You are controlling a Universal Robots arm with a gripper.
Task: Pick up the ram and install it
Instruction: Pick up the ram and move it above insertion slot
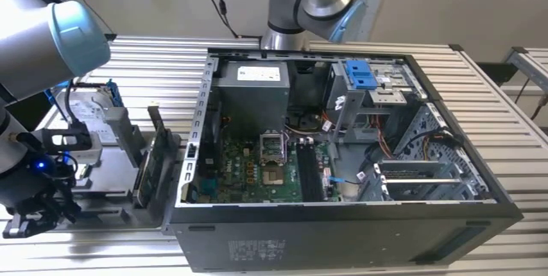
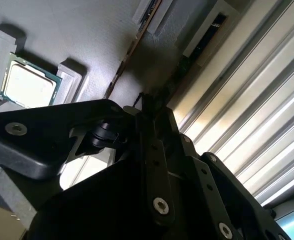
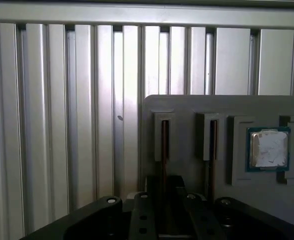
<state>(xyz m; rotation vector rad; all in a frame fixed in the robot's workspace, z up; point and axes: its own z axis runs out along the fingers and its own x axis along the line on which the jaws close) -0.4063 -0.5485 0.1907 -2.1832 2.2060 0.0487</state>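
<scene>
Black gripper (image 3: pixel 167 184) links sit in the foreground of both wrist views, low over a corner of the grey tray (image 3: pixel 187 106). The gripper is mostly shut; whether it touches anything cannot be told. Directly in line with it, the ram (image 3: pixel 164 142) stands on edge in the tray's slot nearest the tray's side rim, showing a thin coppery edge. One slot further in from that rim stands a second stick (image 3: pixel 213 142), also on edge. Deeper into the tray, a square chip (image 3: pixel 268 149) lies flat in its pocket. A ribbed metal table (image 3: pixel 62 125) carries the tray. In the exterior view a hard drive (image 1: pixel 86 112) rests at the tray's end opposite the gripper. An open case (image 1: pixel 342 237) stands just beside the tray, on the exterior view's right.
</scene>
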